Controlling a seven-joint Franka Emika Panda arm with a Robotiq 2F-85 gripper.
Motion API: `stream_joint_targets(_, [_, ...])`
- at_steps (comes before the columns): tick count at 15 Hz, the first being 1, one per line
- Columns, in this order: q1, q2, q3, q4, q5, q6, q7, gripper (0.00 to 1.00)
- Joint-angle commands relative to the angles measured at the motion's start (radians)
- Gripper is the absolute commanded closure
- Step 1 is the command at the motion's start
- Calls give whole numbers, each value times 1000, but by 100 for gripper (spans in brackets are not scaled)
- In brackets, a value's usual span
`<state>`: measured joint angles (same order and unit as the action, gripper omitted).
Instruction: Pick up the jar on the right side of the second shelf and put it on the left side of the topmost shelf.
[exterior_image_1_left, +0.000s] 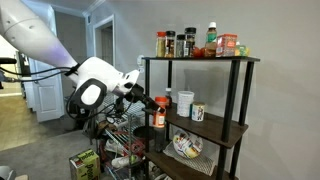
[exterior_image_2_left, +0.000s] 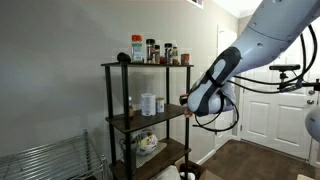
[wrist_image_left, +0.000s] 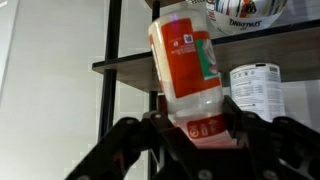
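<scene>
The small reddish-orange spice jar with the red top (wrist_image_left: 186, 60) is clamped in the black pincer (wrist_image_left: 196, 128), gripped near its cap and tilted a bit in the wrist view. It's held at the arm-side end of the dark brown second shelf (exterior_image_1_left: 225, 128); whether it touches the board can't be told. A wider white jar (exterior_image_1_left: 185, 103) and small labeled can (exterior_image_1_left: 198, 112) are parked there. Taller spice jars (exterior_image_1_left: 175, 44) are lined up on the dark brown topmost shelf (exterior_image_1_left: 200, 58).
</scene>
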<state>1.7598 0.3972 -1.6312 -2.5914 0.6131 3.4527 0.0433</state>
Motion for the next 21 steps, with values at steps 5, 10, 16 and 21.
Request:
stream_joint_targets(5, [443,86,-306,-136,-42,0,30,70])
stream_joint_targets(10, [660,146,-435,-195,-59,1,33,70])
stream_joint_targets(16, [743,179,-470,-184,-17,1,-10,70])
stream_joint_targets(21, [763,266,-487,-176,-99,2,110,70])
